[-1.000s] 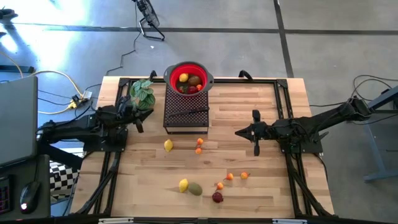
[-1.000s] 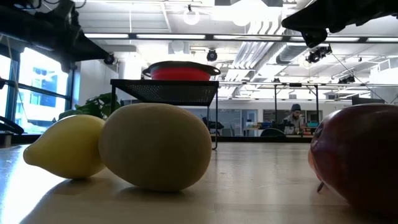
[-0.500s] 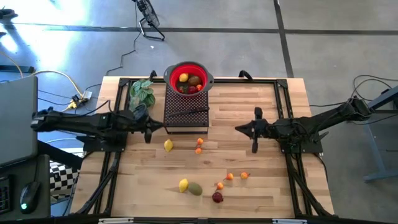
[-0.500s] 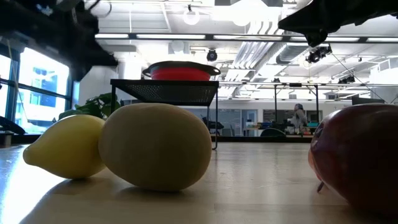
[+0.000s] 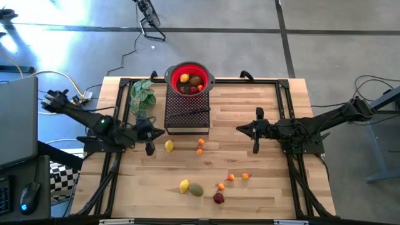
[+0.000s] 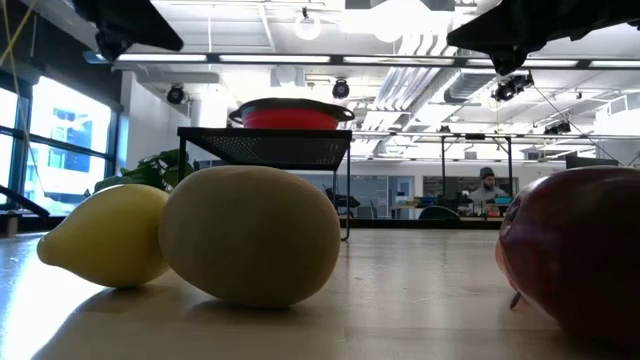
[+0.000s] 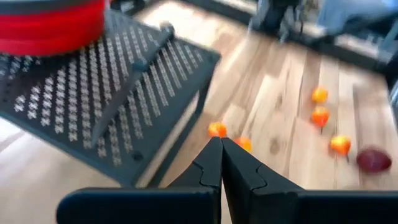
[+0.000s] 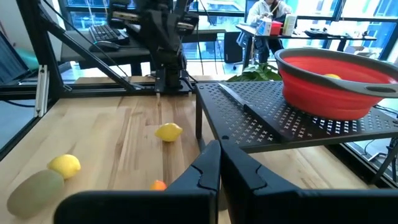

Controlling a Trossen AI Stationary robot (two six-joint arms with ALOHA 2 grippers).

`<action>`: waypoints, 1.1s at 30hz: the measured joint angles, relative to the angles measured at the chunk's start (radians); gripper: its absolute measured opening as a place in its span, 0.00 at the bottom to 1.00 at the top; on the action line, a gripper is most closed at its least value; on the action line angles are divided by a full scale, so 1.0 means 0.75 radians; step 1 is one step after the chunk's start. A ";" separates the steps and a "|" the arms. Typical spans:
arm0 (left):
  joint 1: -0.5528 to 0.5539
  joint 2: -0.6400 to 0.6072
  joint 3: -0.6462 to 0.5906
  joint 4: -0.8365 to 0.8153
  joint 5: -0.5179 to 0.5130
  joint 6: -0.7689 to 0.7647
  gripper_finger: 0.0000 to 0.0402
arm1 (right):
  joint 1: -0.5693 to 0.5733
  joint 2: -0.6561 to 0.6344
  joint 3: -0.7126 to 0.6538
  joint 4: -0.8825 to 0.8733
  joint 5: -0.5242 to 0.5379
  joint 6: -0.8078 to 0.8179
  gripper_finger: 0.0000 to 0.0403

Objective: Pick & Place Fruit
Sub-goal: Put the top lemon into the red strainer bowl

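Note:
Loose fruit lies on the wooden table: a lemon (image 5: 169, 146), two tiny orange ones (image 5: 200, 147), a second lemon (image 5: 184, 185) beside an olive-green fruit (image 5: 196, 189), more small orange ones (image 5: 230, 177) and a dark red one (image 5: 218, 198). The red bowl (image 5: 189, 78) on the black mesh rack (image 5: 186, 115) holds a yellow, a brown and a red fruit. My left gripper (image 5: 161, 132) (image 7: 221, 149) is shut, in the air left of the rack's near corner, above and left of the first lemon. My right gripper (image 5: 240, 132) (image 8: 219, 152) is shut, hovering right of the rack.
A black-handled knife (image 7: 130, 74) lies on the rack. A green leafy plant (image 5: 142, 94) stands by the rack's left side. Black rails (image 5: 284, 100) frame the table. A lemon and two tiny orange fruits lie between the rack and the near fruit cluster. People sit in the room beyond the table.
My left gripper has moved from beside the plant toward the table's right and near edge, ending close to the lemon by the rack's near left corner, while its arm has swung out to the far left. The right arm and the fruit have kept still.

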 joint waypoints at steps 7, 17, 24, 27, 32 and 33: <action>-0.046 0.160 0.174 -0.226 0.017 -0.154 0.00 | 0.000 0.000 0.000 -0.001 0.000 -0.006 0.01; -0.046 0.166 0.180 -0.252 0.080 -0.223 0.00 | -0.025 0.001 0.000 -0.001 0.000 0.005 0.01; -0.046 0.167 0.180 -0.248 0.138 -0.223 0.00 | -0.056 0.001 0.000 -0.009 -0.001 0.005 0.01; -0.046 0.167 0.180 -0.245 0.134 -0.199 0.00 | -0.056 0.001 0.001 -0.025 -0.001 0.004 0.01; -0.045 0.167 0.180 -0.245 0.048 -0.263 0.01 | -0.056 0.001 0.001 -0.051 -0.001 -0.008 0.01; -0.044 0.167 0.180 -0.244 0.037 -0.287 0.02 | -0.056 0.001 0.001 -0.050 -0.001 -0.009 0.01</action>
